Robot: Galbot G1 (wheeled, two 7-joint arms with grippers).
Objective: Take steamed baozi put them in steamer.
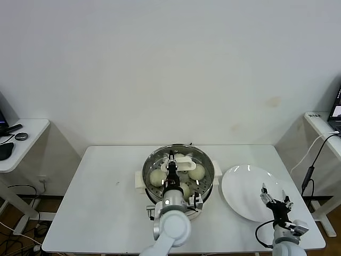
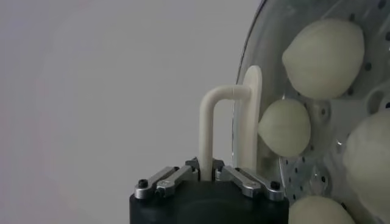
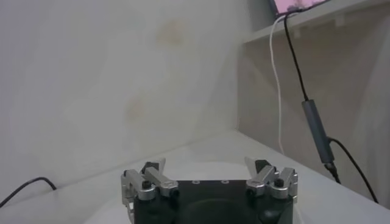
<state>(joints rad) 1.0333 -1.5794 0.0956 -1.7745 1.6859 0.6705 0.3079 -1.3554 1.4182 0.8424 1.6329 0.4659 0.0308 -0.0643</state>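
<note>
Baozi: four smooth, dome-shaped cream-white steamed buns (image 1: 157, 177) all lie on the perforated tray inside the steamer; none remains on the plate.
Steamer: round shiny stainless-steel pot (image 1: 205, 160) with white base and side handles, standing mid-table, nearer the front edge than the back.
Lid: round glass lid with a white loop handle (image 2: 210, 122), held level over the steamer, the buns visible through the glass.
Left gripper (image 1: 173, 169): above the steamer, jaws closed tight on the handle's loop.
Right gripper (image 1: 276, 201): idle over the front-right part of the table, jaws spread wide, holding nothing.
Plate: flat white round plate (image 1: 240, 184), just right of the steamer, bare.
Risk, slip: the handle is thin and smooth; pinched at one narrow spot, the lid may swing or drop onto the buns.
Risk, seating: lowered tilted or off-centre, the glass rim could catch the steel rim, dent a bun or nudge the pot toward the front edge.
</note>
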